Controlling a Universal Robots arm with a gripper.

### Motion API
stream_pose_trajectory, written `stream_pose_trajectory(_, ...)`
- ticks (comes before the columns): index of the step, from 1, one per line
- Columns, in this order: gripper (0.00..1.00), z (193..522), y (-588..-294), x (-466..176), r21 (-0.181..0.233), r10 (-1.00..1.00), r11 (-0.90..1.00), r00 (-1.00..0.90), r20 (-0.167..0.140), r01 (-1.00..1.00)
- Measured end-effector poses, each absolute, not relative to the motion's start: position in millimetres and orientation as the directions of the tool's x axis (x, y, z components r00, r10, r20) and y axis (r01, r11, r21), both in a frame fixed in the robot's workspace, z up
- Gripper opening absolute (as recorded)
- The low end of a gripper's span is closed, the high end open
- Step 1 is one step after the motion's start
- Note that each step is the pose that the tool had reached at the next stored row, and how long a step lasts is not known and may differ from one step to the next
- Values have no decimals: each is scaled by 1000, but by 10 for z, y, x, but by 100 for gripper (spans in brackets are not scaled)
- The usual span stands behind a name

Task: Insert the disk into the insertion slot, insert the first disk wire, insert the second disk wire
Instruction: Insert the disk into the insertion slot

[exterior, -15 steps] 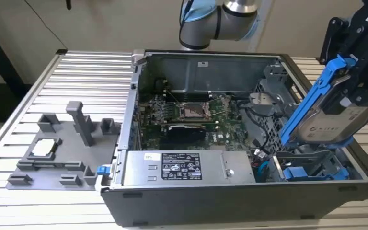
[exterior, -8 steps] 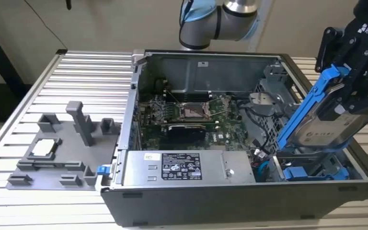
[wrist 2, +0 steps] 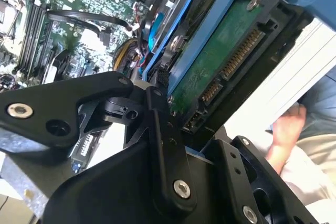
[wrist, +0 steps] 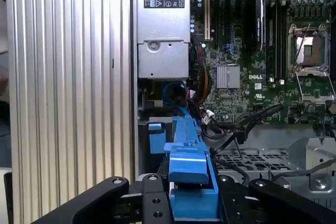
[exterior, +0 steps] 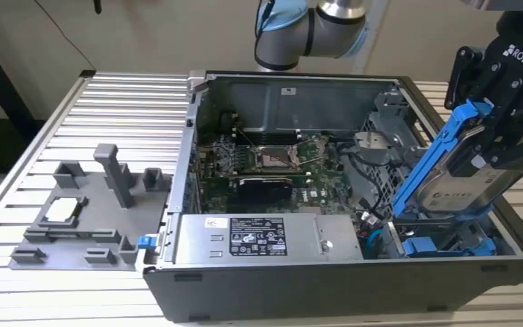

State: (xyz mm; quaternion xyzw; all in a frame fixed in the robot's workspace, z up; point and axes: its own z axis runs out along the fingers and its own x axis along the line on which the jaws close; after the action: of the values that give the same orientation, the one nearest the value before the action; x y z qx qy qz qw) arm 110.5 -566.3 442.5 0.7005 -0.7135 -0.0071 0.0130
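Observation:
My gripper is shut on the disk, a silver drive in a bright blue carrier frame. It holds the disk tilted, low end down, over the right end of the open computer case in the exterior view. In the second wrist view the disk shows its green circuit board and connectors between the black fingers. The blue frame's low end points toward the grey perforated drive cage, where the insertion slot lies just below the disk. Black cables hang loose beside the cage.
A grey labelled power-supply box sits at the case's front, with the motherboard behind it. A grey fixture stands on the slatted aluminium table at the exterior view's left. A person's hand is beyond the case.

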Motion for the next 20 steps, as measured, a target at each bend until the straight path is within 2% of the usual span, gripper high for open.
stream_pose_trajectory(20, 33, 4130, -5716, 1243, 28, -1000, 18, -18, 9, -999)
